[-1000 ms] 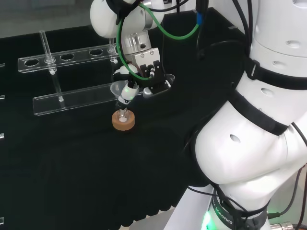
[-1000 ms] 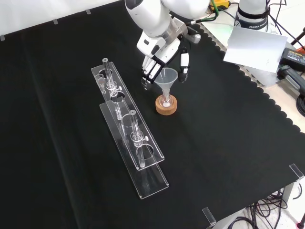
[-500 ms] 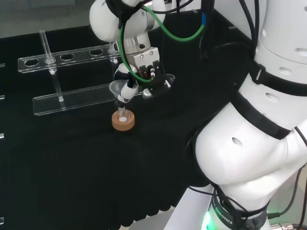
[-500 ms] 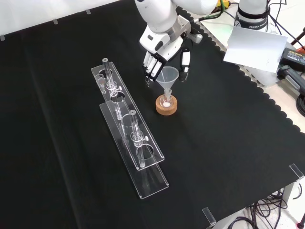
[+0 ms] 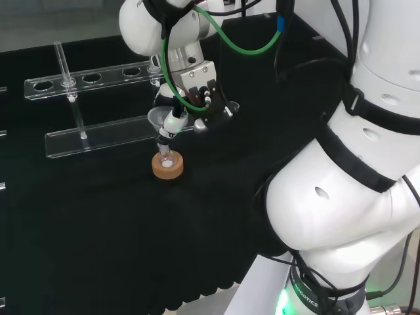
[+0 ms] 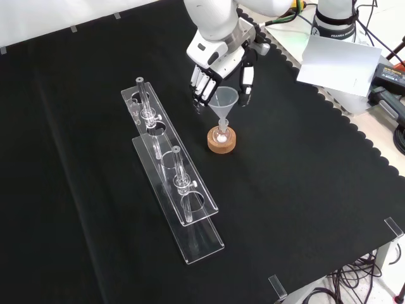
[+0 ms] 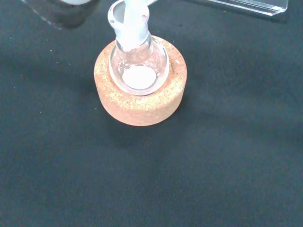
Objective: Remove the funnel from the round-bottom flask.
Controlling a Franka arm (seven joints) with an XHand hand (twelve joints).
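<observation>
A small clear round-bottom flask with a little white powder sits in a cork ring. A clear funnel stands with its stem in the flask's neck. The hand hangs over it from the far side, fingers left of the cone and thumb on its right, curled about it. In the head view the hand is right of the funnel, a fingertip against its cone, above the cork ring. The wrist view looks down on the flask, ring and funnel stem.
A long clear two-tier rack with glass tubes lies left of the flask in the front view, and beyond it in the head view. A white sheet lies off the cloth's scalloped edge at the far right. The arm's white links stand at the head view's right.
The hand has shifted a little left and up in the head view, and the funnel has moved slightly with it. Flask and cork ring have stayed about where they were.
</observation>
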